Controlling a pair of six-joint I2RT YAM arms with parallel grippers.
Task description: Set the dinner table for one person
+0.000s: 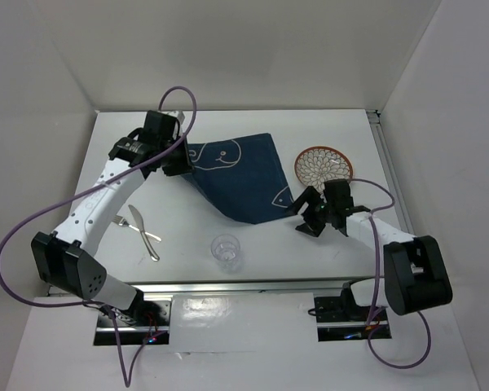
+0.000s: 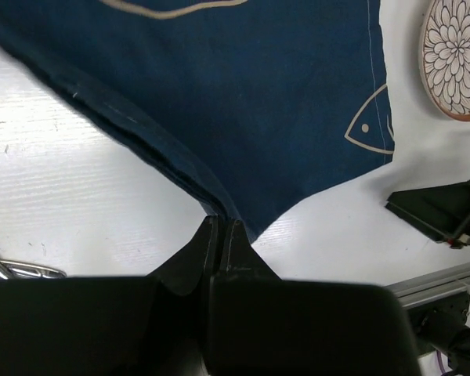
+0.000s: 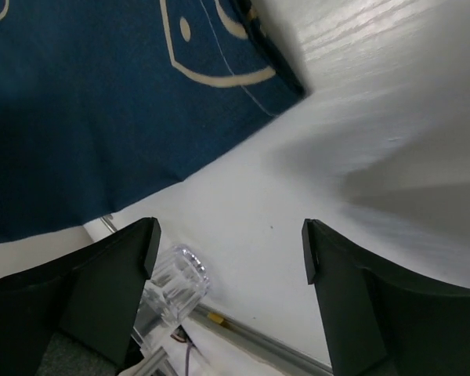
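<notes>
The white dinner table point(image 1: 187, 216) holds a dark blue placemat point(image 1: 236, 175) with white fish drawings, lying skewed with one edge folded up. My left gripper point(image 1: 182, 159) is shut on the placemat's left edge; in the left wrist view its fingers point(image 2: 221, 229) pinch the folded cloth point(image 2: 251, 102). My right gripper point(image 1: 306, 213) is open and empty, just off the placemat's right corner. In the right wrist view it point(image 3: 229, 235) hovers over bare table beside the cloth point(image 3: 86, 102). A patterned plate point(image 1: 323, 165) with a brown rim lies to the right of the placemat.
A clear glass point(image 1: 225, 248) stands near the front rail point(image 1: 253, 285) and shows in the right wrist view point(image 3: 172, 286). A fork and another piece of cutlery point(image 1: 143, 232) lie at the front left. The plate also shows in the left wrist view point(image 2: 454, 55). White walls enclose the table.
</notes>
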